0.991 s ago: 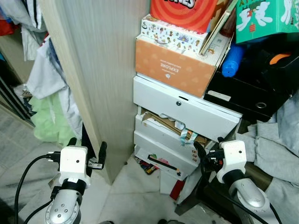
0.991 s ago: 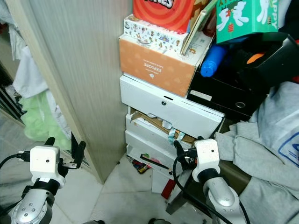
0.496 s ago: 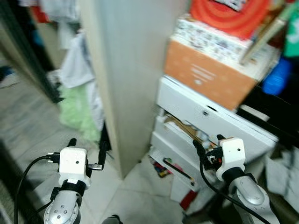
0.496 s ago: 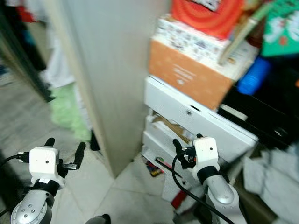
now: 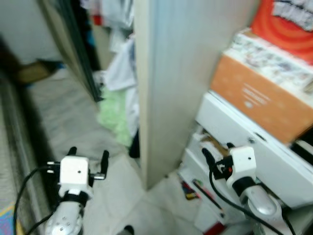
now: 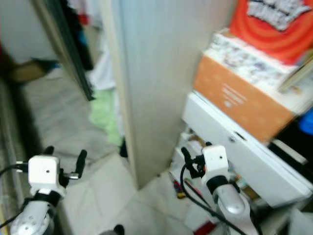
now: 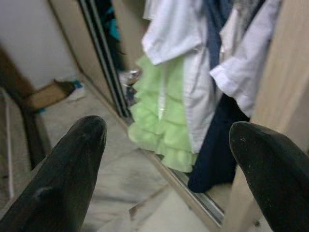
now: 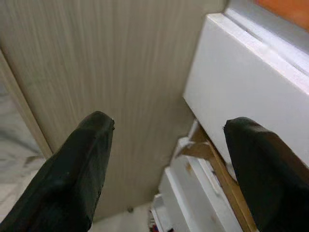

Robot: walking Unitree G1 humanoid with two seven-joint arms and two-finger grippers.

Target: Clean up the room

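A tall pale wooden panel (image 5: 171, 73) stands upright in the middle of the scene, its foot on the light tiled floor (image 5: 122, 205). To its right sits a white drawer unit (image 5: 254, 161) with crooked, partly open drawers; cardboard scraps poke out of 1 of them. On top of the unit rests an orange box (image 5: 259, 95), then a patterned box (image 5: 274, 56), then a red box (image 5: 288, 24). Small bits of litter (image 5: 191, 188) lie on the floor at the foot of the drawers.

Left of the panel, clothes (image 7: 193, 58) hang in an open wardrobe: white shirts, a dark garment and a light green ruffled dress (image 7: 159, 123) reaching close to the floor beside the sliding-door track (image 7: 108, 72). A flat piece of cardboard (image 7: 48, 94) lies further back on the floor.

The left gripper (image 5: 88, 159) is held well above the floor, its 2 fingers (image 7: 67, 179) spread wide and holding nothing. The right gripper (image 5: 216, 154) hovers just in front of the drawers, its fingers (image 8: 77, 174) also spread apart and empty. The head views are blurred.
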